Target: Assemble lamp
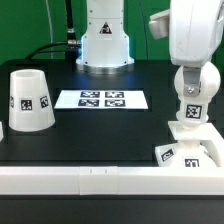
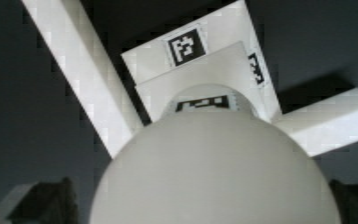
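Observation:
The lamp's white base (image 1: 172,152) sits at the exterior view's right, against the white front rail. The round-topped bulb post (image 1: 191,120) stands upright on it. My gripper (image 1: 190,104) reaches down over the post from above. In the wrist view the bulb's dome (image 2: 208,165) fills the space between my dark fingers (image 2: 44,203), which stand wide on either side with a gap to the dome; the gripper (image 2: 195,208) is open. Beyond the dome the tagged base (image 2: 197,52) shows. The tapered shade (image 1: 28,100) stands apart at the exterior view's left.
The marker board (image 1: 102,99) lies flat mid-table. A white rail (image 1: 100,180) runs along the front edge; it also shows as a white bar (image 2: 83,85) in the wrist view. The arm's pedestal (image 1: 105,45) stands at the back.

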Robot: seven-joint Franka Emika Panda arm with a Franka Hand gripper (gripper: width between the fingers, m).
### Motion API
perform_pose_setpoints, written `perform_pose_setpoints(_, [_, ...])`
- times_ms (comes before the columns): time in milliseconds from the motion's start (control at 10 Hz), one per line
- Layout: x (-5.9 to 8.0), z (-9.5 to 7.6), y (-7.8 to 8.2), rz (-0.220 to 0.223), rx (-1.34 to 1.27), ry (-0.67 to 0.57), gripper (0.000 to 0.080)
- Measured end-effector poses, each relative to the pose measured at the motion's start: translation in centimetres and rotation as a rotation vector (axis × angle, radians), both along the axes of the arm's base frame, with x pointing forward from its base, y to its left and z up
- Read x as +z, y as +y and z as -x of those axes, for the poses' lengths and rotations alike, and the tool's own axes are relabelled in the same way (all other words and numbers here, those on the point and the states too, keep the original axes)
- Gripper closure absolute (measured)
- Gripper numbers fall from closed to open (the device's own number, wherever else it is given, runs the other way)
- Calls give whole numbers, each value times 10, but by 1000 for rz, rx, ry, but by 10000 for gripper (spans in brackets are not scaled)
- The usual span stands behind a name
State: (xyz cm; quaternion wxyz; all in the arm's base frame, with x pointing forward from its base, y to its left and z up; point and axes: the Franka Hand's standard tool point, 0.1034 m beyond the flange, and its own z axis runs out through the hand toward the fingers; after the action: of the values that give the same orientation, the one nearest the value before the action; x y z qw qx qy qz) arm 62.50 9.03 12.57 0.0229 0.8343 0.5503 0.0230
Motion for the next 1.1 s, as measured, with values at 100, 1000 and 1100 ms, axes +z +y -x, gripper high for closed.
perform_pose_setpoints(100, [1,-1,-1,11,76,-1,101])
perform_pose_setpoints(1000, [-1,-1,1,62,385,0,222])
perform_pose_setpoints(1100, [-1,-1,1,61,378,0,222])
